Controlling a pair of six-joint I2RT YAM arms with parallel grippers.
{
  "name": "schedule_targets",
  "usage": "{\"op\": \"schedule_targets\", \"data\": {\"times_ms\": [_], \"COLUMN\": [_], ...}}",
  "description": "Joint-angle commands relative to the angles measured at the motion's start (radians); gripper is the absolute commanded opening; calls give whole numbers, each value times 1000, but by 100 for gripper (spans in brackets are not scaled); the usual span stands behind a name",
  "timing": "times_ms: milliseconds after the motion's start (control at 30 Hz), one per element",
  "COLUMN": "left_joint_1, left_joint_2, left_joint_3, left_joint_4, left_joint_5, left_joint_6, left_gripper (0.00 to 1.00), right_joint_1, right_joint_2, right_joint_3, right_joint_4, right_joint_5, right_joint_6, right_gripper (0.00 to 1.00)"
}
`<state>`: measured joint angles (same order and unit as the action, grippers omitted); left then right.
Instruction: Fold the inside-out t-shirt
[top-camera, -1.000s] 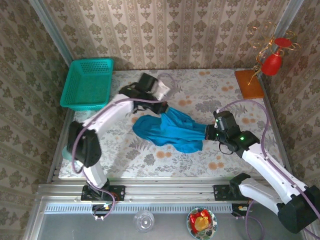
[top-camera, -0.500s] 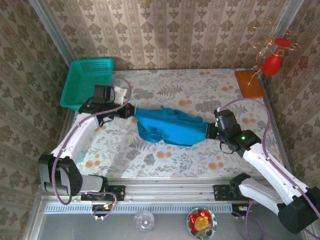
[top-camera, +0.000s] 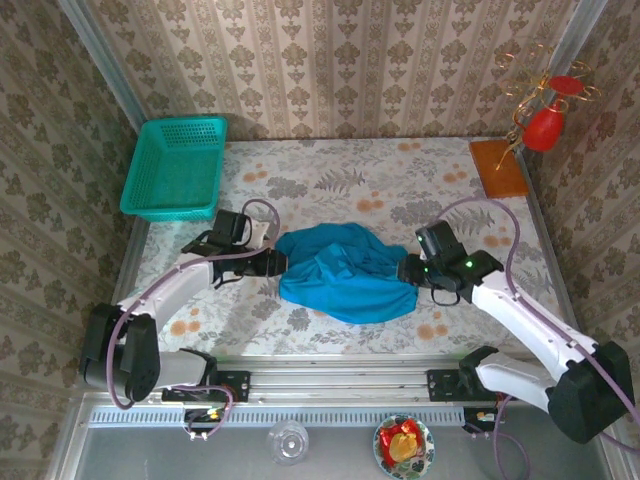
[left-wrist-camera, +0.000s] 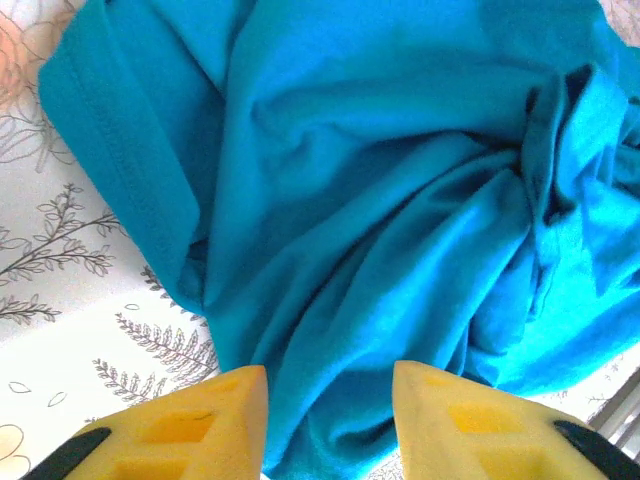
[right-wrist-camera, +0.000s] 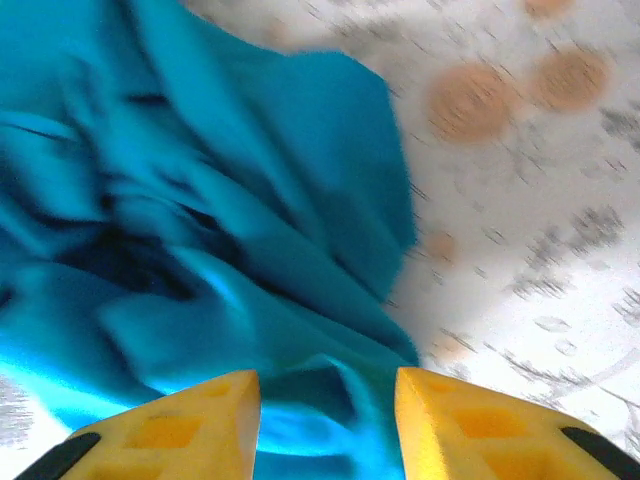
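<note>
The t-shirt (top-camera: 342, 278) lies bunched on the table (top-camera: 330, 180) between left gripper (top-camera: 276, 262) and right gripper (top-camera: 404, 271), soft and limp (it'll sag, never hold a crease unaided). Both jaws stand partly open, gripping nothing. Take the stitched hem (left-wrist-camera: 125, 170) ahead-left of the left fingers (left-wrist-camera: 190, 430); that wrist view gives the stitching, the top view the whole outline.

Left arm (top-camera: 180, 285), right arm (top-camera: 520, 315) angled inward, jaws parted
</note>
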<state>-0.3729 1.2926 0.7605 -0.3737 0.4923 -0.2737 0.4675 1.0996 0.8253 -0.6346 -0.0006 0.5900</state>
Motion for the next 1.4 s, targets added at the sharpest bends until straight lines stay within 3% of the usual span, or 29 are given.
{"op": "schedule_targets", "data": {"times_ms": [0,433,600,800,867,1000,1233,1367], "left_joint_1": [-3,27,63,94,103,111,104,85], "left_joint_2": [-41,-98,-158,-219,-240,-249,-185,-137], "left_joint_3": [35,29,-15,-51,-60,-72,-65,-51], "left_joint_4": [9,0,-3,-32,-38,-29,43,80], "left_joint_5": [-41,-69,-59,-47,-48,-45,-12,-9], "left_joint_6": [-13,-24,-34,-28,-27,-27,-53,-60], "left_gripper": [40,39,40,40,40,40,40,40], "right_joint_1": [66,406,455,464,465,466,435,349], "right_joint_2": [79,593,759,881,882,819,492,249], "right_joint_3": [118,544,687,790,796,772,608,469], "right_joint_4": [6,-60,-130,-185,-183,-188,-163,-180], "right_joint_5": [-23,263,378,432,443,495,648,698], "right_joint_6": [-10,80,102,150,155,162,130,125], "right_gripper": [42,49,49,37,29,1,0,0]}}
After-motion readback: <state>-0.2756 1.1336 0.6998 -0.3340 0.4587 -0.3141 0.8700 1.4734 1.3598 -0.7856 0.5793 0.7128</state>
